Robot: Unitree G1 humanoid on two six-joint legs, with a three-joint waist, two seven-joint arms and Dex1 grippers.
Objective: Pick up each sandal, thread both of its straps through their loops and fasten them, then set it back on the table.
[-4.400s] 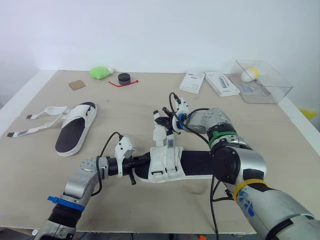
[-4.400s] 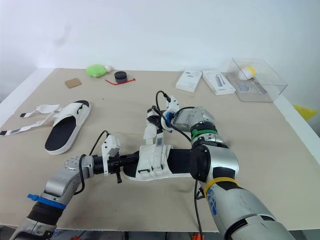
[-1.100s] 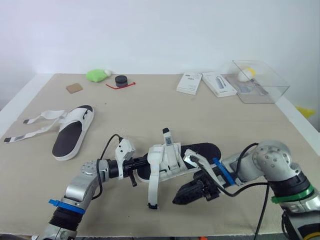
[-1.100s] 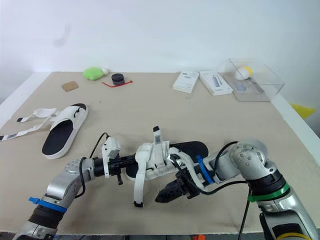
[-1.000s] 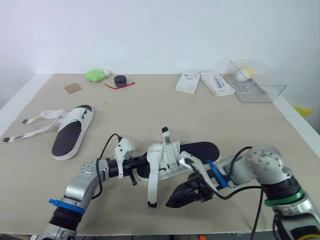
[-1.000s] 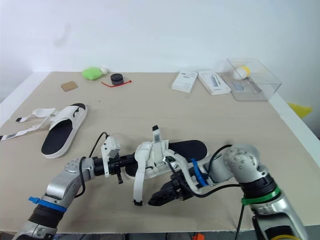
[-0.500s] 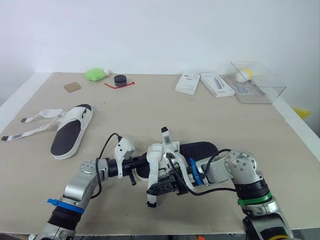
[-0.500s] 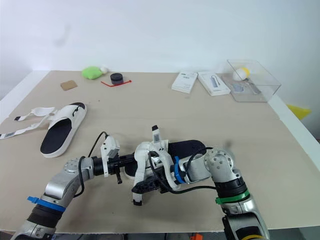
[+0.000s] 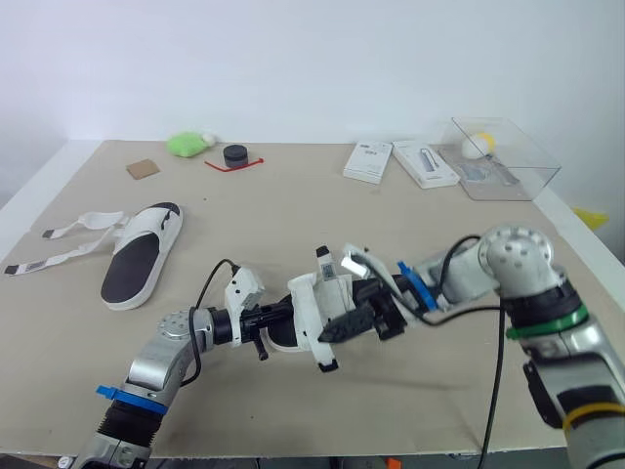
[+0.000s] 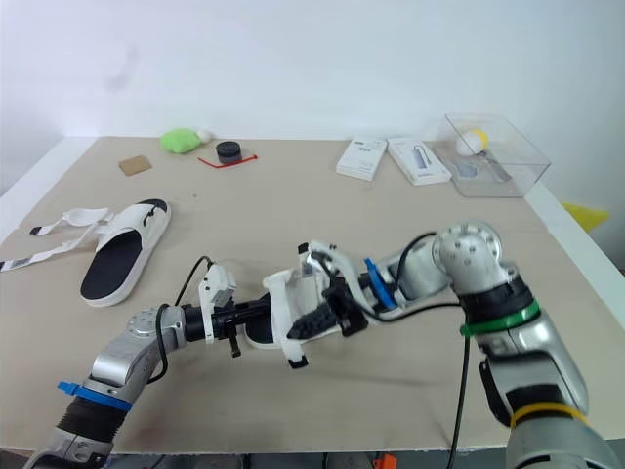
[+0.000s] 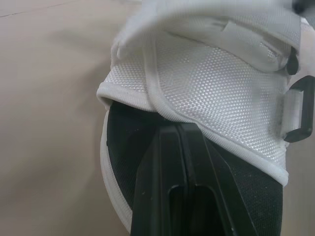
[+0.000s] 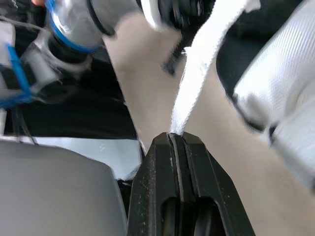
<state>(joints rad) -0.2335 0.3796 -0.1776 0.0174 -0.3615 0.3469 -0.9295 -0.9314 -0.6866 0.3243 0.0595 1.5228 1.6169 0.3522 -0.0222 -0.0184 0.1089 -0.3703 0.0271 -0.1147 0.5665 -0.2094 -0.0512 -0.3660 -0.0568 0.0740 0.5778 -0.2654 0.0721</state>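
Two sandals. The near sandal (image 9: 314, 298) is at the middle of the counter (image 9: 293, 210), with the left hand (image 9: 285, 315) resting shut on its insole and the right hand (image 9: 330, 332) pinching one white strap (image 12: 201, 64). The far sandal (image 9: 137, 256) lies flat at the left, its two straps spread loose.

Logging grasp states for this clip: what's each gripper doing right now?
Left gripper: shut, resting on the sandal.
Right gripper: shut on a strap.

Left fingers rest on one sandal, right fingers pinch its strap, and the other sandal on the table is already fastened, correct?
No: the left eye view shows the straps of the other sandal lying loose, unfastened, on the table; the rest stands.
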